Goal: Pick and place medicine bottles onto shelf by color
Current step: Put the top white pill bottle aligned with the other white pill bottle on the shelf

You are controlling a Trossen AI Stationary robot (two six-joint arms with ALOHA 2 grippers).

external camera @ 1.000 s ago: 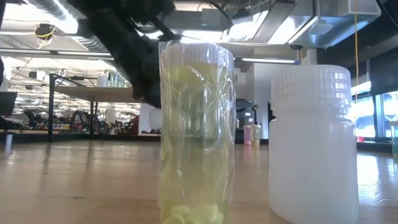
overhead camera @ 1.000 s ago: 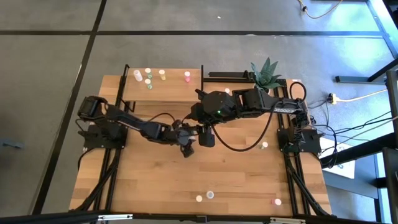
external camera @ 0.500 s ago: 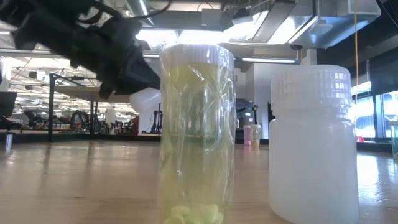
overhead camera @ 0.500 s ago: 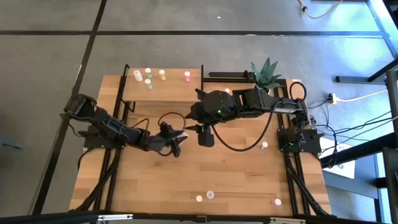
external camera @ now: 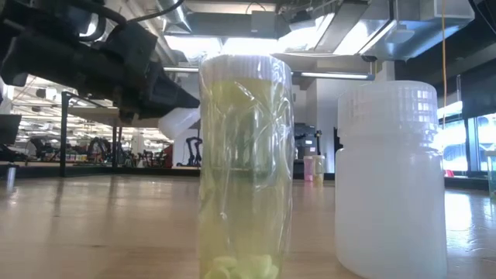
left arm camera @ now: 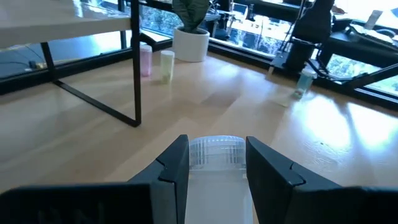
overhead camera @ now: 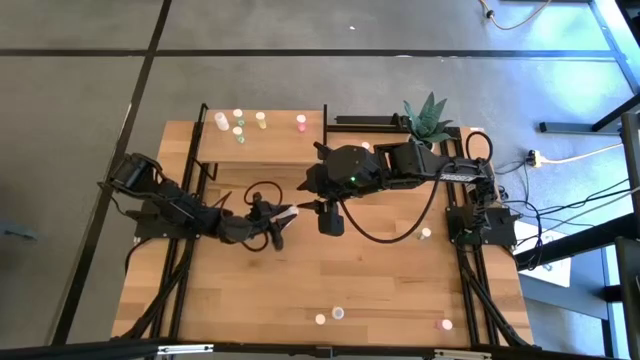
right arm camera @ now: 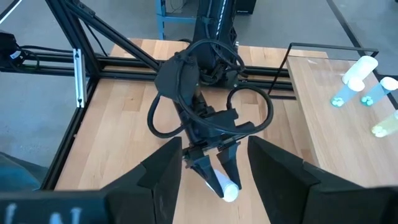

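My left gripper [left arm camera: 216, 144] is shut on a white medicine bottle [left arm camera: 216, 155] above the middle of the table [overhead camera: 300, 280]. The same bottle shows in the high view [overhead camera: 284, 213], the low view [external camera: 180, 124] and the right wrist view [right arm camera: 225, 188]. My right gripper [overhead camera: 331, 220] hangs high, just right of it, open with nothing between its fingers [right arm camera: 165, 168]. The shelf [overhead camera: 290, 148] stands at the far left and carries several small bottles with white tops and white [overhead camera: 222, 121], green [overhead camera: 240, 135], yellow [overhead camera: 261, 119] and pink [overhead camera: 301, 122] bodies. My left gripper pinches the white bottle by the two sides of its body [left arm camera: 194, 163] between both fingers. The ribbed cap end [left arm camera: 216, 146] pokes out past the fingertips. The fingers come nearly level from the table's left and lie along the bottle. The bottle is lifted clear of the table.
Loose bottles stand near the table's front edge [overhead camera: 321, 319] [overhead camera: 338, 312] [overhead camera: 446, 323], and one at the right [overhead camera: 425, 234]. A potted plant [overhead camera: 428, 118] stands at the far right. Close to the low camera are a yellowish bottle [external camera: 244, 163] and a white one [external camera: 391, 178].
My left gripper has drawn back toward the table's left edge and risen a little. It has tipped from pointing steeply down to nearly level. It has kept the white bottle between its fingers, so the bottle now lies almost level above the table.
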